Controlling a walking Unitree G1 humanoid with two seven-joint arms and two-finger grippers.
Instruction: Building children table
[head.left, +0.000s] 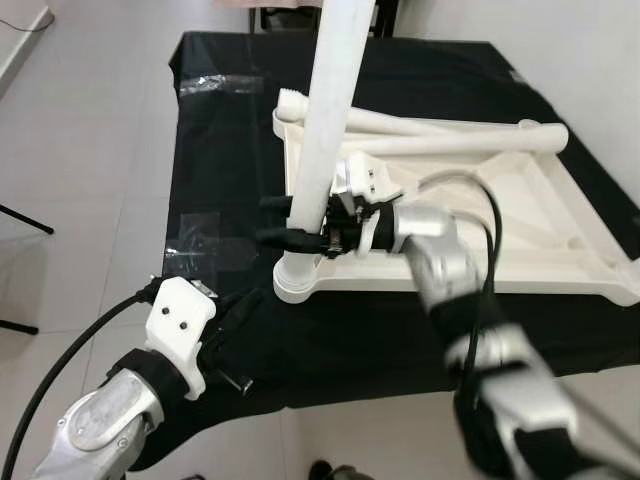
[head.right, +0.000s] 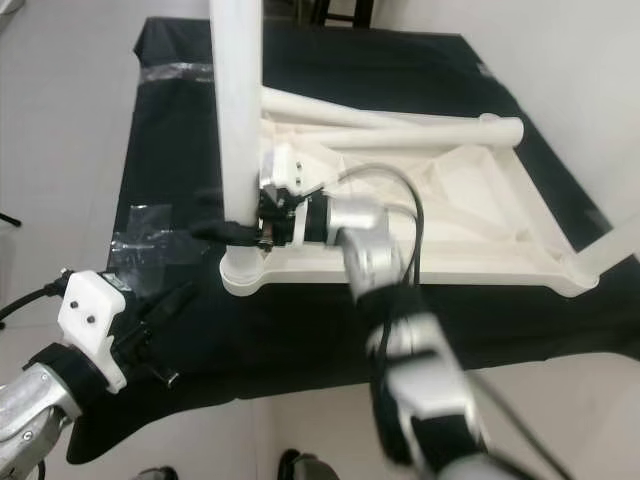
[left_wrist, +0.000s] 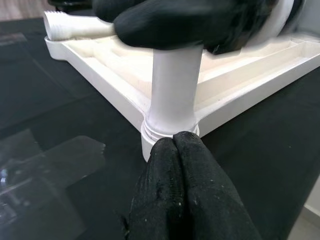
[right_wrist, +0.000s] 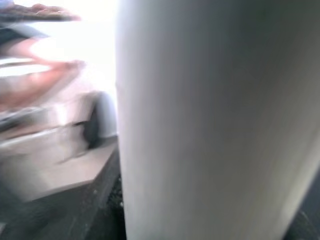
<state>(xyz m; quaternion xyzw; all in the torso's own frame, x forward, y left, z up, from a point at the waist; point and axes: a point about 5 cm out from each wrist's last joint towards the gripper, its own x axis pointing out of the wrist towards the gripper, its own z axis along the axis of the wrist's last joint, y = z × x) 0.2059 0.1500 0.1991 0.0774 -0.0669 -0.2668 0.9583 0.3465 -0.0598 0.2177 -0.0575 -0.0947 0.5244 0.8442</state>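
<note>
A white tabletop (head.left: 540, 215) lies upside down on a black-covered table (head.left: 230, 150). A white table leg (head.left: 320, 130) stands upright in the socket (head.left: 297, 280) at the tabletop's near left corner. My right gripper (head.left: 285, 222) is shut on this leg just above the socket, one black finger on each side. The leg (right_wrist: 215, 120) looms close and blurred in the right wrist view. My left gripper (head.left: 250, 303) hovers over the table's front left, shut and holding nothing. Its fingertips (left_wrist: 175, 147) sit just short of the socket.
Two loose white legs (head.left: 450, 143) lie across the far part of the tabletop. Another leg (head.right: 605, 250) rises from the near right corner. Clear tape patches (head.left: 205, 245) shine on the black cloth. Pale floor (head.left: 80, 180) surrounds the table.
</note>
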